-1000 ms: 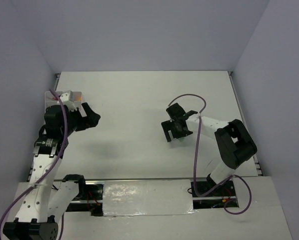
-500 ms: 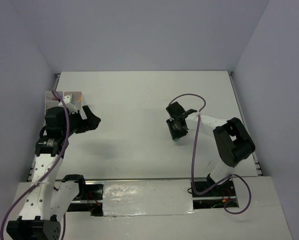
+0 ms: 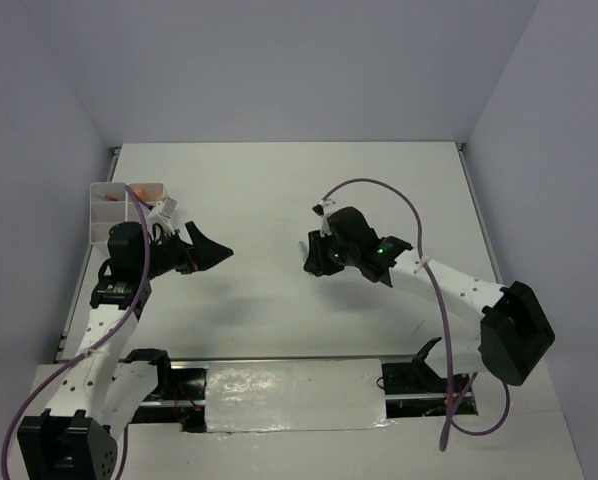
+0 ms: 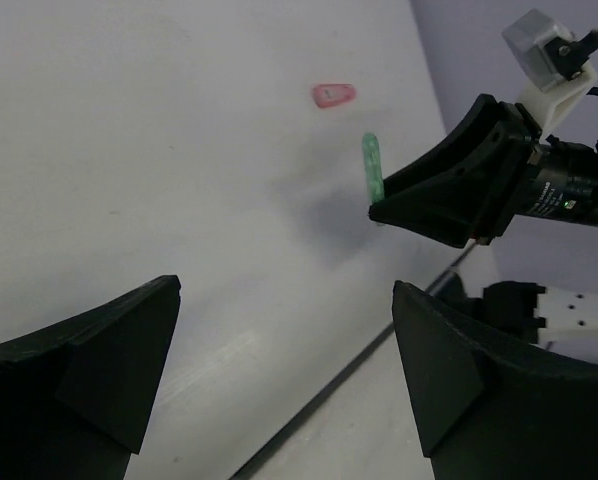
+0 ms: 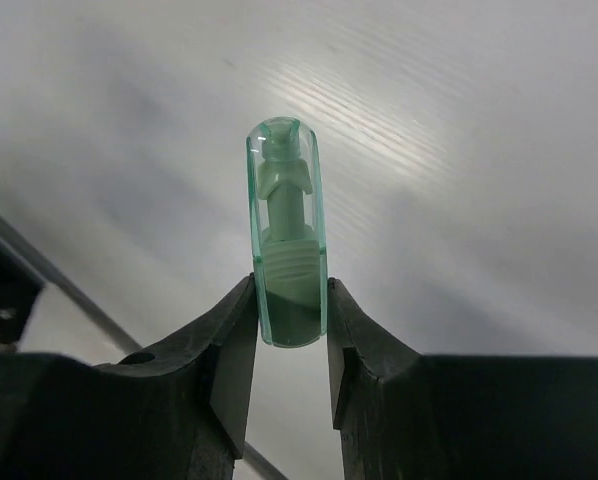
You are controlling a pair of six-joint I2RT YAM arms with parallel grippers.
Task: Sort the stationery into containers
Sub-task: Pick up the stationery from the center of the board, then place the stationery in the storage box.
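My right gripper (image 5: 289, 305) is shut on a translucent green marker (image 5: 287, 230), gripping its lower end so that the capped tip sticks out past the fingers. From above, the green marker (image 3: 304, 252) hangs over the middle of the table at the tip of the right gripper (image 3: 312, 258). The left wrist view shows the same marker (image 4: 371, 168) and, beyond it, a small pink item (image 4: 333, 95) lying on the table. My left gripper (image 3: 217, 250) is open and holds nothing, pointing right toward the marker. The white divided box (image 3: 95, 203) stands at the far left with orange items inside.
The white table (image 3: 279, 190) is walled at the back and both sides. A dark slot (image 4: 349, 375) runs along the near table edge by the arm bases. Purple cables loop over both arms.
The right gripper has shut on the green marker and swung left with its arm stretched out. The left gripper has left the box and moved right toward the table's middle.
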